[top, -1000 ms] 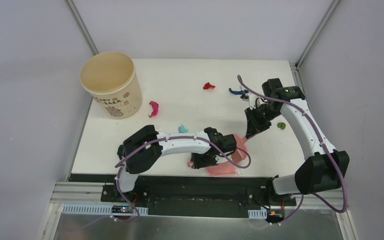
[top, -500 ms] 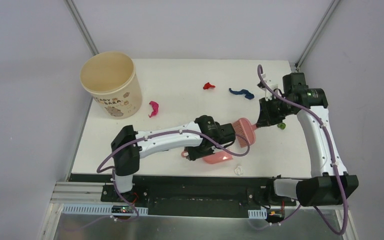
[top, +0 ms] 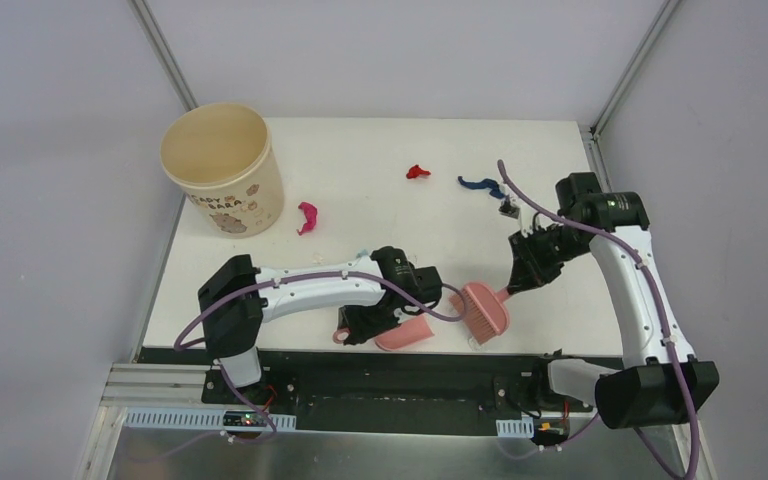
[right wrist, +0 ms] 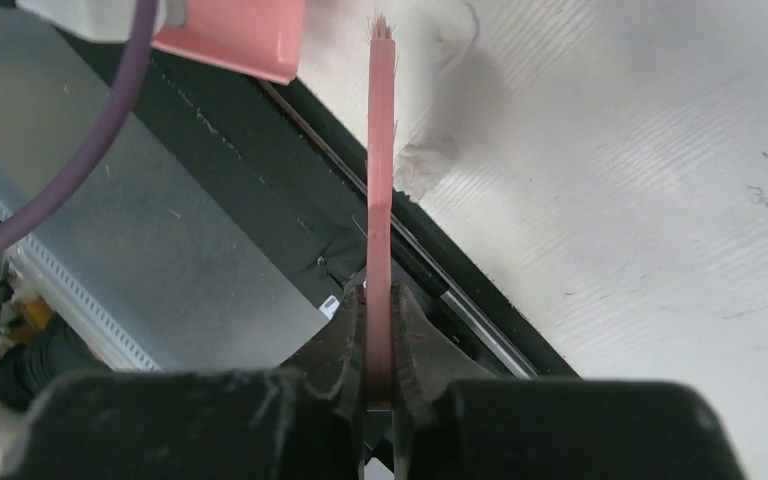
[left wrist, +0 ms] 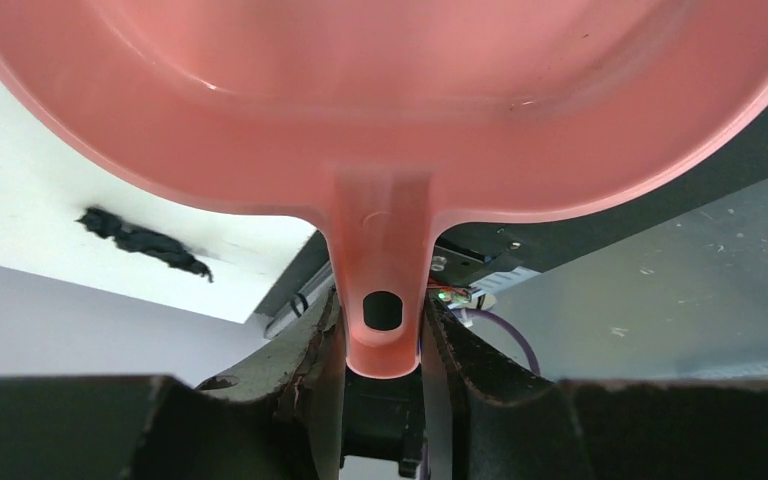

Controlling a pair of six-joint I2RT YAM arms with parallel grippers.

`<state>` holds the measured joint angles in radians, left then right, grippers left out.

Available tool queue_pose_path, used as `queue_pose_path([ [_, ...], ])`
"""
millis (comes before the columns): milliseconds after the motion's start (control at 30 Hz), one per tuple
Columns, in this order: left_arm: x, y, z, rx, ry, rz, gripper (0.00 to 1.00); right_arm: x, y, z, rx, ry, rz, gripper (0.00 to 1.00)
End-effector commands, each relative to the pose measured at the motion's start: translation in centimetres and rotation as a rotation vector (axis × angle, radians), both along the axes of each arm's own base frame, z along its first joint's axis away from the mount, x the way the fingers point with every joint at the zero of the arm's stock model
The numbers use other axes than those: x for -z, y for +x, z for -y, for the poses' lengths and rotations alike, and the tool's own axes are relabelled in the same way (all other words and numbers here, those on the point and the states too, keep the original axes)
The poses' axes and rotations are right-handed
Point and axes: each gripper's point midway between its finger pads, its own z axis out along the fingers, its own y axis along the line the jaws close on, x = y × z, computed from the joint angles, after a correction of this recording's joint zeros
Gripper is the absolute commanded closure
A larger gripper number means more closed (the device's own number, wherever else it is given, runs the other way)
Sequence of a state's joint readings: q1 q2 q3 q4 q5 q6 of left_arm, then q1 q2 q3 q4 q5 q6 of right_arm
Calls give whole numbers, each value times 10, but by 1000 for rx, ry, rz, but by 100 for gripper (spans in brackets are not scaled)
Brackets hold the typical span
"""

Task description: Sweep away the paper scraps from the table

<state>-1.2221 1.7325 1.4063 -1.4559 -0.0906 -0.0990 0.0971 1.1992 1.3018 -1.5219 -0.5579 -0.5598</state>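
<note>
The paper scraps (top: 307, 217) are tiny crumpled bits, feather-light and soft. They would likely skid or flutter at any brisk stroke, and they are too small to pinch well. In my judgement there is no good place to take hold of them: they are better pushed from behind with bristles into a waiting lip. On the white table (top: 380, 150) the magenta scrap lies left of centre, near the beige bucket (top: 222, 165). The red scrap (top: 417, 172) and the dark blue scrap (top: 481, 184) lie far back, well apart from both tools. A white scrap (right wrist: 420, 165) sits right at the near black edge, just beside the brush (top: 483, 308). Being that close to the edge, it could easily be knocked off. The left arm lies low and stretched rightward along the near edge, wrist bent. The left gripper (left wrist: 382, 330) has its jaws pinching the narrow handle of the pink dustpan (top: 405, 335), just above the hanging hole. The pan rests by the near edge with its mouth toward the brush; whether its lip touches the table I cannot tell. The right arm rises from its base, elbows out to the far right, then folds back down toward the near left. The right gripper (right wrist: 380, 345) is pressed tight on the thin brush handle, with the bristle head low, just right of the dustpan and apart from it.
</note>
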Motion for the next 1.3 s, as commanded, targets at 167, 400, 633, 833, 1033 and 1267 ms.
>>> queue_pose_path([
  [167,39,1,27,-88,-90,16,93,28,-9,-2,-129,-12,-155,100],
  [400,50,8,50,-44,-119,43,77,59,45,3,-81,-77,-187,100],
  [633,55,19,70,-33,-224,118,64,40,110,19,106,-97,-54,100],
  [833,54,22,68,-64,-320,181,56,16,109,17,147,-19,-18,100],
  [1033,31,23,60,-125,-480,299,40,-9,79,11,179,54,46,100],
  [1267,21,23,58,-102,-731,360,36,-28,61,3,219,107,140,100],
])
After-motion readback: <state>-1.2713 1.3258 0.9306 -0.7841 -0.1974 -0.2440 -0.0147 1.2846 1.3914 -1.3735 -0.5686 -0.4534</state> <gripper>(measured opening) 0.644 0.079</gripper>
